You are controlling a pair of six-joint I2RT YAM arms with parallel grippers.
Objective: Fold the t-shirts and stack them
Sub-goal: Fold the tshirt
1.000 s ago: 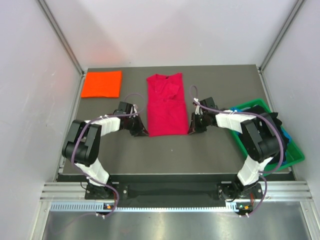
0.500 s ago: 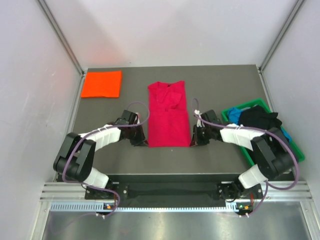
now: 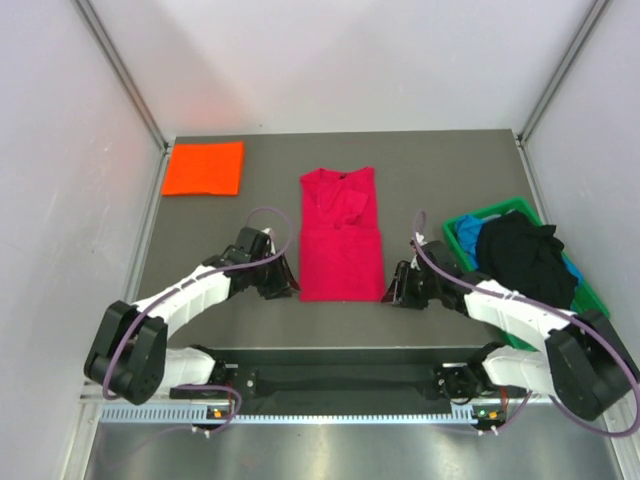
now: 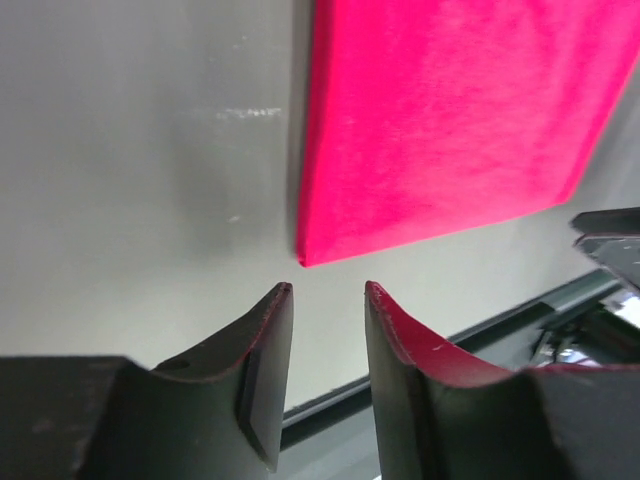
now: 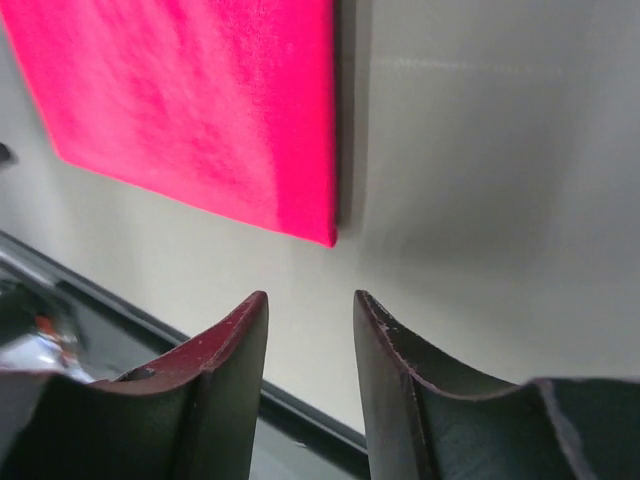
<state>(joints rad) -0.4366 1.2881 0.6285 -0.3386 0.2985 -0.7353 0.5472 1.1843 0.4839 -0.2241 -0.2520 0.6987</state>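
While both arms sit low at the near hem of the crimson-red t-shirt (image 3: 340, 235), nothing is gripped. The left gripper (image 4: 327, 300) has its jaws apart with bare table (image 3: 450, 170) between them, aimed at the shirt's near-left corner. The right gripper (image 5: 310, 305) is likewise spread and empty, just short of the near-right corner. The shirt lies flat mid-table, narrowed into a long strip, collar at the far end.

Likely next step is pinching both corners to fold the hem up toward the collar. Risks as I judge them:
- The cloth looks layered, so a shallow pinch may catch only the top ply and leave the rest behind.
- The corners lie flat on the table, so fingertips may skid over or shove the cloth into a bunch.
- If one side grabs and the other misses, the fold goes skewed.
- The hem is near the front table edge, so a drag could pull it over.

The orange t-shirt (image 3: 204, 168) sits folded at far left. The black t-shirt (image 3: 522, 260) is heaped in the green bin (image 3: 500, 210).
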